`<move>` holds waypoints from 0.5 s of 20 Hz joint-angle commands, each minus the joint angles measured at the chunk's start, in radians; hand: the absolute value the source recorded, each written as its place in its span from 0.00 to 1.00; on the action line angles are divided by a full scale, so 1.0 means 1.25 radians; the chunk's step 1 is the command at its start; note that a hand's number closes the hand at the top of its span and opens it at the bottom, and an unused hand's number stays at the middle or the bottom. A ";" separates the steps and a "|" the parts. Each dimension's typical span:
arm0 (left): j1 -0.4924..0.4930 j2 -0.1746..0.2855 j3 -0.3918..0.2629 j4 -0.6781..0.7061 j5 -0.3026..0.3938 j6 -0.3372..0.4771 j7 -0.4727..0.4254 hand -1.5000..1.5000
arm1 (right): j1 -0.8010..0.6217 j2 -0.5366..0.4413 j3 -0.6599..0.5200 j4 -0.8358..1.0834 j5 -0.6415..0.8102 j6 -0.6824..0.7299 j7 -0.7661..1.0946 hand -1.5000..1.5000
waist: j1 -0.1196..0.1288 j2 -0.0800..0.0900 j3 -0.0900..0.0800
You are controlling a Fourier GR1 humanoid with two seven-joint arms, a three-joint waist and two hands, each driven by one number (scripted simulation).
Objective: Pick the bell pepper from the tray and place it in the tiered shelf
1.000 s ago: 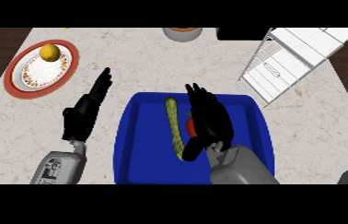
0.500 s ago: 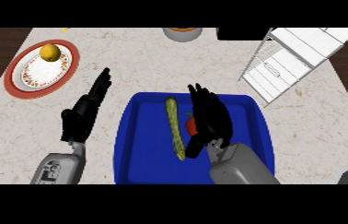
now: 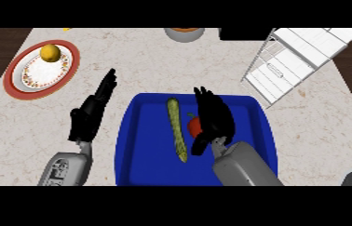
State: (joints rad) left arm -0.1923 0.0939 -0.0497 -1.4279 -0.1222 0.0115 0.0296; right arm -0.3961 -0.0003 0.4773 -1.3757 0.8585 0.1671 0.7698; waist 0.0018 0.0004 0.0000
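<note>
Right robot hand (image 3: 214,120) is over the blue tray (image 3: 148,146), fingers stretched out and pointing away from me, thumb splayed back toward the wrist. It isn't closed round anything.

The red bell pepper (image 3: 194,124) sits in the tray and shows only at the left edge of my palm; the rest is hidden under the hand. Can't tell whether I'm touching it.

A long green vegetable (image 3: 177,127) lies lengthwise in the tray, just left of the pepper.

Left robot hand (image 3: 93,113) rests left of the tray on the tabletop (image 3: 138,67), fingers straight, holding nothing.

The white tiered shelf (image 3: 295,62) is at upper right, its near corner right beside the tray's far right corner. At upper left a red-rimmed plate (image 3: 17,81) carries a yellow fruit (image 3: 49,52). A bowl (image 3: 184,33) sits at the far edge.
</note>
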 commanded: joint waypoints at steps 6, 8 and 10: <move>0.027 0.001 0.005 -0.041 -0.004 -0.029 0.012 0.50 | -0.062 0.000 -0.041 0.068 -0.033 0.024 -0.031 0.00 | 0.002 0.000 0.000; 0.027 -0.026 -0.011 -0.070 -0.026 0.008 0.048 0.50 | 0.011 0.000 -0.024 0.070 0.000 -0.017 -0.068 0.00 | 0.001 -0.001 0.000; 0.012 -0.014 0.009 0.003 -0.023 -0.010 -0.021 0.50 | -0.091 0.000 0.006 0.160 -0.059 -0.062 -0.042 0.00 | 0.004 0.001 0.000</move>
State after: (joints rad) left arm -0.1727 0.0802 -0.0438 -1.4439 -0.1433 0.0019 0.0231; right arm -0.4251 -0.0002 0.4821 -1.2893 0.8295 0.1366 0.7335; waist 0.0035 0.0001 0.0000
